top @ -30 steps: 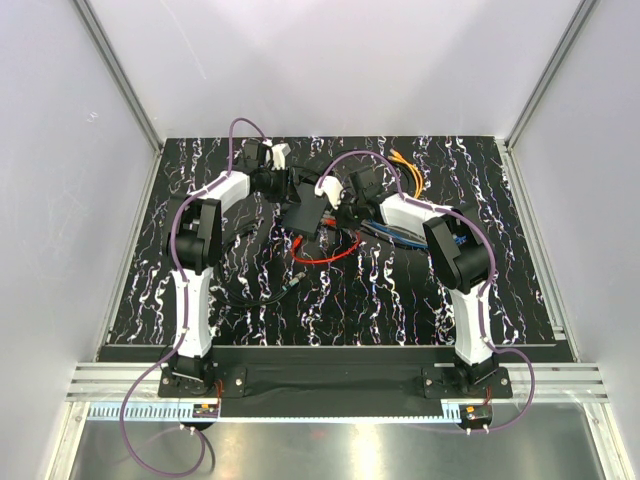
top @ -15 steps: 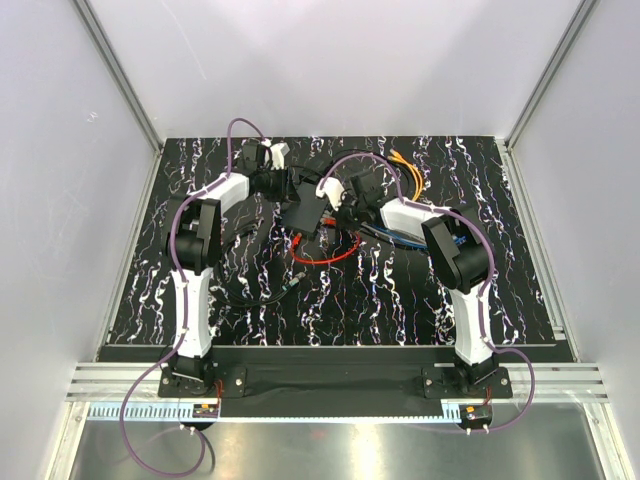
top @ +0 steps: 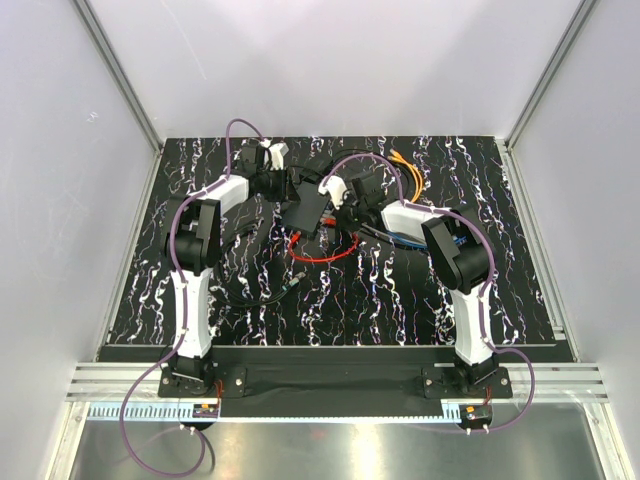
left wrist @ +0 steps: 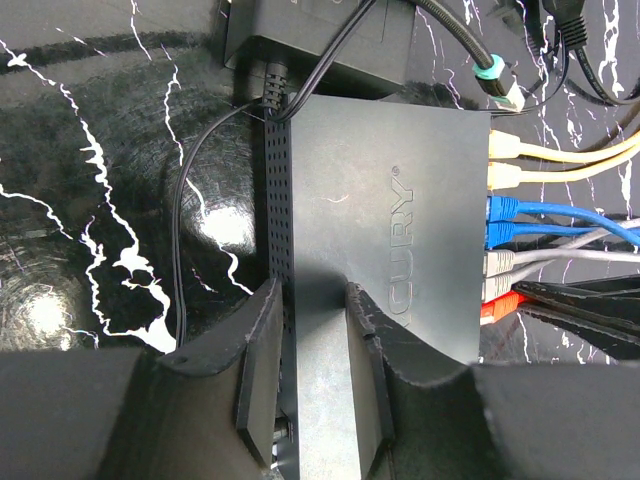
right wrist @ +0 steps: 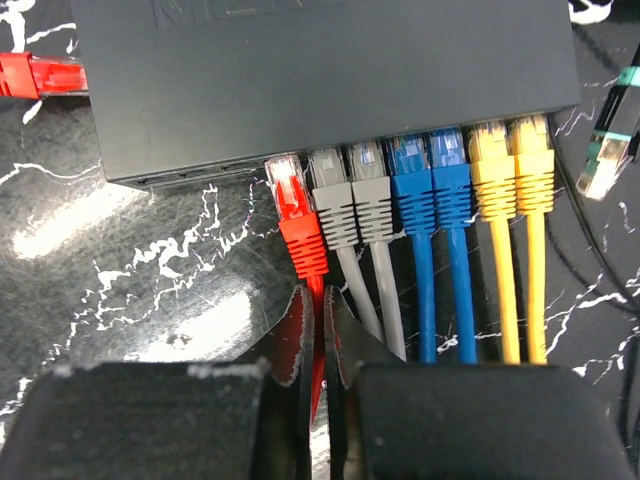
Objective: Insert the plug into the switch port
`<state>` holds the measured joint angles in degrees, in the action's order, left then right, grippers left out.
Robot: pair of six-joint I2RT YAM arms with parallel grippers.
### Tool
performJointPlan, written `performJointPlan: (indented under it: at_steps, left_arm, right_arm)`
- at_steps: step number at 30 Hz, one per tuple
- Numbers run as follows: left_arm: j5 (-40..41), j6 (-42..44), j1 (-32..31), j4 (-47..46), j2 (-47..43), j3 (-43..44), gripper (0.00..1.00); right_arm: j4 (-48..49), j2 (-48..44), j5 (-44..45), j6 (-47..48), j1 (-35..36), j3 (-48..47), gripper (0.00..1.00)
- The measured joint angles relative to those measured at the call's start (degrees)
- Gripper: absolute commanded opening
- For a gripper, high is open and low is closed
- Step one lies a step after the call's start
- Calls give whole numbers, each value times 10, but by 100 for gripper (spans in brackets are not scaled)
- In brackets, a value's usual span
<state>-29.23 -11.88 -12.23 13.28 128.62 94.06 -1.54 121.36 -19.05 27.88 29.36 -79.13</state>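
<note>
We found the left tool open over the switch's edge and the right tool pinching the red cable just behind its plug.

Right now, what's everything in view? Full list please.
switch: one, black, mid-table.
yellow plugs: two, yellow, end ports.
blue plugs: two, blue, next ports.
grey plugs: two, grey, next again.
red plug: one, red, tilted at the port beside the grey plugs.
loose red plug: one, red, beside the switch.
teal-tipped plug: one, teal, loose near the yellow plugs.
adapter box: one, black, next to the switch.
table: one, black with white veins.
left gripper: one, black, open over the switch's edge.
right gripper: one, black, shut on the red cable.
</note>
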Motion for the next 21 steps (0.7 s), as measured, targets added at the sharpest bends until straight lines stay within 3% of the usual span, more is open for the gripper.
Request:
performJointPlan:
  at_steps: [21]
  left_arm:
    - [7, -1, -10, -21, -10, -20, 29]
  right_arm:
    - [-15, -2, -75, -105, -13, 0, 0]
